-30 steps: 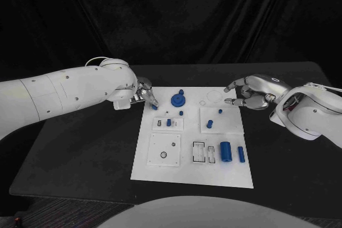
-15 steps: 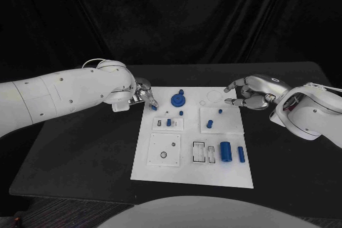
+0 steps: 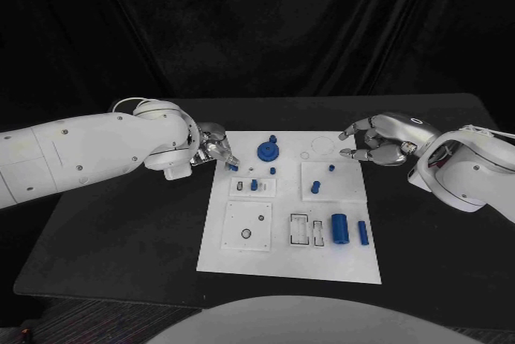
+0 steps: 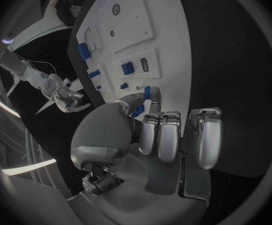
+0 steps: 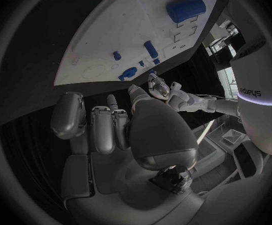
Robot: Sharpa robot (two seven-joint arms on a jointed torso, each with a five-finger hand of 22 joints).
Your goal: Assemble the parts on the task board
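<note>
While the left hand [image 3: 215,147] pinches a blue part [image 3: 232,163], the right hand [image 3: 376,139] curls empty.

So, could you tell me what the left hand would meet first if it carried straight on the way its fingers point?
Probably the white board just below its fingers: the left hand, pinching a small blue part, points that way. Depth is unclear.

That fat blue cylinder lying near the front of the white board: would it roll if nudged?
Probably: the blue cylinder is round and lies on its side on the task board. It looks stiff, likely plastic, and probably light.
</note>
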